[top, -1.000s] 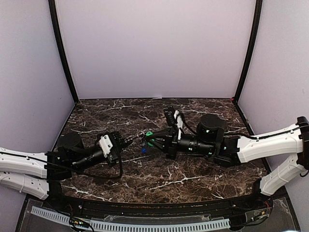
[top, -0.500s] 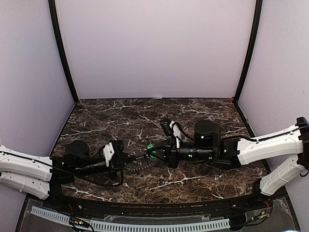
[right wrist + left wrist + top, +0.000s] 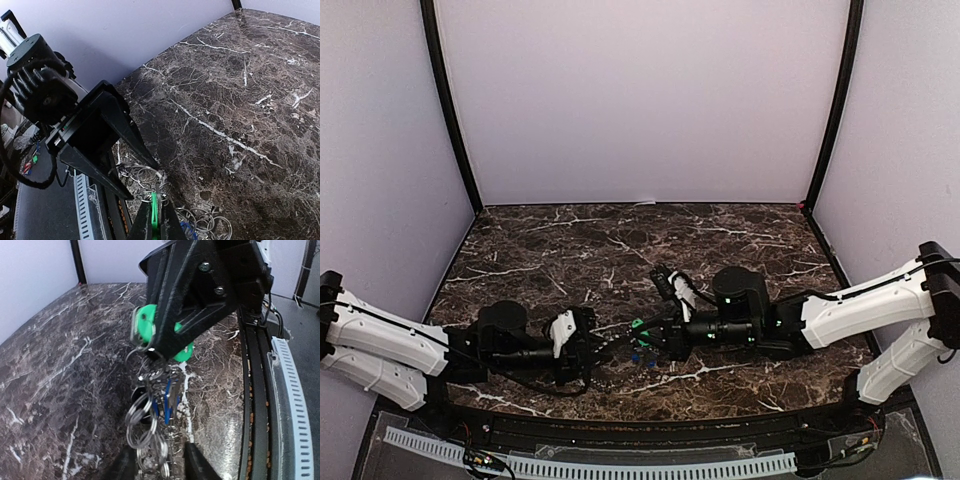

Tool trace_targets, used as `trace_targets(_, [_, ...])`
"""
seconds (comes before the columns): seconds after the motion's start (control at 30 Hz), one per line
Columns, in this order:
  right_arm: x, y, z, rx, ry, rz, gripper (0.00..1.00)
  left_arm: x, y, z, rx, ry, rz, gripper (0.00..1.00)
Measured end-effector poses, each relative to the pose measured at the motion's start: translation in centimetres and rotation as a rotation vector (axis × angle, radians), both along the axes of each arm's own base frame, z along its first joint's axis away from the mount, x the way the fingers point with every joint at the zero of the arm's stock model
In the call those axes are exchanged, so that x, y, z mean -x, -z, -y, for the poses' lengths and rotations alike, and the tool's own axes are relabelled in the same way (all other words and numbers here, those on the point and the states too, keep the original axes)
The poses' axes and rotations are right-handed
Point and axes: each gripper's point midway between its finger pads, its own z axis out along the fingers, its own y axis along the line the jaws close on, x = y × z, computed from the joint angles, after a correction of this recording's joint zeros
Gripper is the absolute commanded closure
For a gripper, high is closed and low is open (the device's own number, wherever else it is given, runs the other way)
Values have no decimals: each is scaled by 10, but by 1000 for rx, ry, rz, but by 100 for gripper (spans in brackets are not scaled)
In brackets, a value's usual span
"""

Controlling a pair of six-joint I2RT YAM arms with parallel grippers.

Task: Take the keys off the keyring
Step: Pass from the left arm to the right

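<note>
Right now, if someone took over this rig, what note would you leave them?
Left gripper: open, fingers either side of the hanging ring bunch, not gripping it.
Right gripper: shut on the green key; the bunch hangs from that key.
Blue keys: among the wire rings.
Done: no key seen off the rings.
Left: grip the rings, work each key free.

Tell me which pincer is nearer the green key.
Right. The right pincer is shut on the green key; the left pincer is open short of it, by the dangling rings.
</note>
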Motion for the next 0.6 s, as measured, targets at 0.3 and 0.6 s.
trace_targets(0.3, [2, 0, 0, -2, -8, -7, 100, 8, -44, -1, 142, 34, -17, 47])
trace_targets(0.6, [18, -5, 0, -14, -104, 6, 100, -6, -72, 3, 212, 127, -113, 56])
